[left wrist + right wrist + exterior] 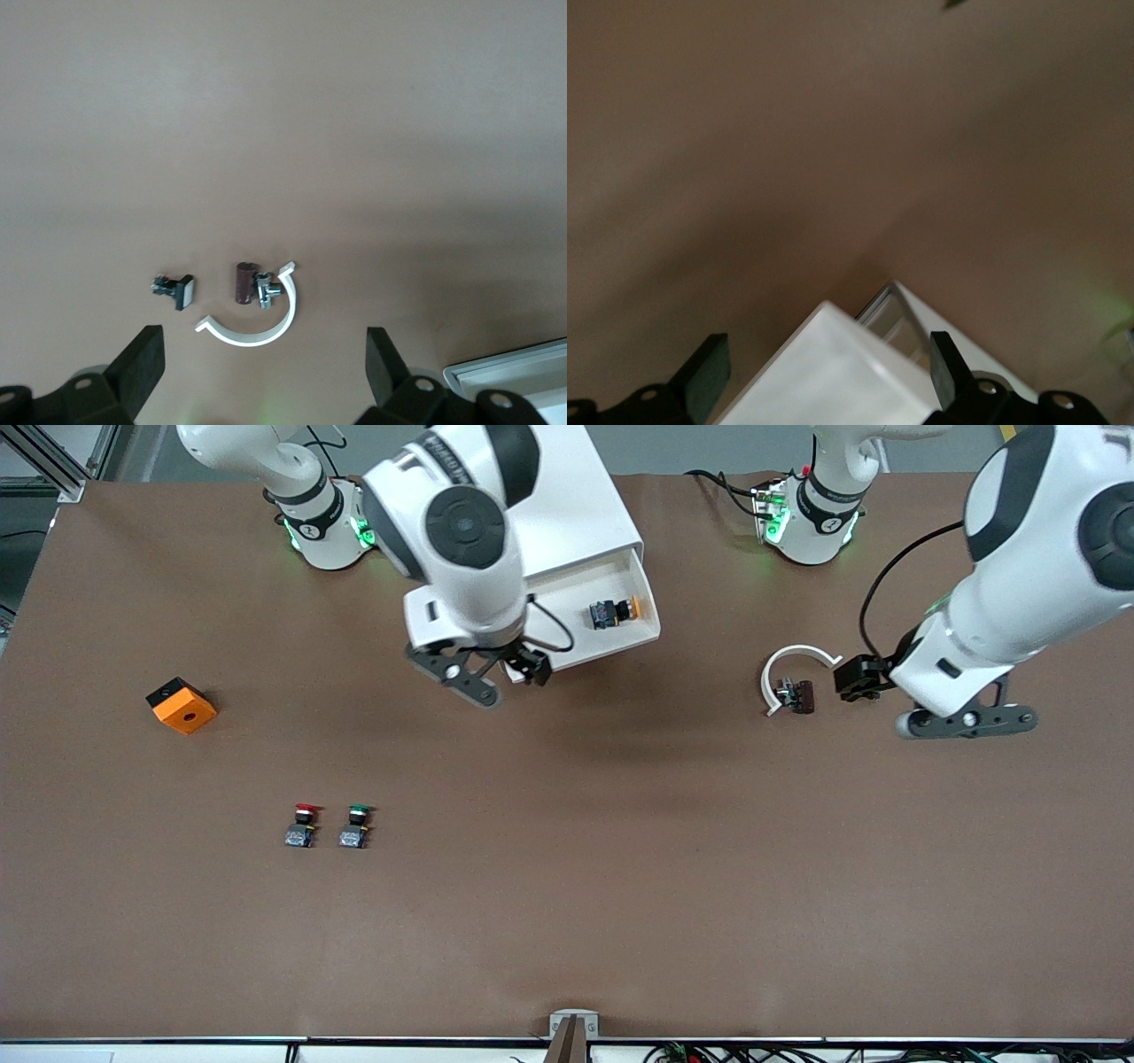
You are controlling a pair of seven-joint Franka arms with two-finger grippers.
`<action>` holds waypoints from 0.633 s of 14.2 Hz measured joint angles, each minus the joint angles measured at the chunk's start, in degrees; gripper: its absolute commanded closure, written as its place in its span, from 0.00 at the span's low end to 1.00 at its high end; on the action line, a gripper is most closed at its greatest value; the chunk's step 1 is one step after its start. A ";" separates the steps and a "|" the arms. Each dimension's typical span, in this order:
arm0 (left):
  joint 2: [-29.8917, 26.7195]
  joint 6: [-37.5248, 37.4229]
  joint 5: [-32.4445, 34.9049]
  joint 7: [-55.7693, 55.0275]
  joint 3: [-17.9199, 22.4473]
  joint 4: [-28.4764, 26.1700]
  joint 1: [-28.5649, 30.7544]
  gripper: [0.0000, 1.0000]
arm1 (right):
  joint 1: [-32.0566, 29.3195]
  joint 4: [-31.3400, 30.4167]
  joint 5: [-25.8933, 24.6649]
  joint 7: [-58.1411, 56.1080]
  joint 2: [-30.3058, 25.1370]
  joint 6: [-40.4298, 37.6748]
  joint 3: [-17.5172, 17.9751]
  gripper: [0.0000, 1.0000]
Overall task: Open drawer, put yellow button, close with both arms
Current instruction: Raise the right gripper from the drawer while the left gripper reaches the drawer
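The drawer [580, 642] at the top of the white cabinet [576, 505] stands pulled out. The yellow button [614, 612] lies on its side in the drawer, cap toward the left arm's end. My right gripper [496, 673] hangs open over the drawer's front corner, at the right arm's end, with nothing between its fingers. In the right wrist view the cabinet's white corner [833, 372] fills the space between the open fingers, and the drawer's inside [899, 323] shows past it. My left gripper [886, 700] is open and empty over the table beside a white clip [788, 669].
The C-shaped white clip [257, 328] lies with a brown part [245, 283] and a small black part [177, 290]. A red-capped button [302, 825] and a green-capped button [355, 825] stand nearer the front camera. An orange block [182, 705] sits toward the right arm's end.
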 measured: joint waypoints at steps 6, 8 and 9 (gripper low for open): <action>4.91 5.64 0.00 -2.79 -0.23 -0.79 -4.15 0.00 | -12.92 0.09 -0.09 -26.84 -2.40 -3.13 -0.36 0.00; 5.17 8.48 0.00 -8.30 -0.32 -2.67 -6.72 0.00 | -17.60 0.13 -0.10 -34.68 -2.92 -3.28 -0.43 0.00; 5.20 9.79 0.00 -10.91 -0.40 -3.68 -8.27 0.00 | -19.81 0.14 -0.12 -38.66 -3.27 -3.33 -0.45 0.00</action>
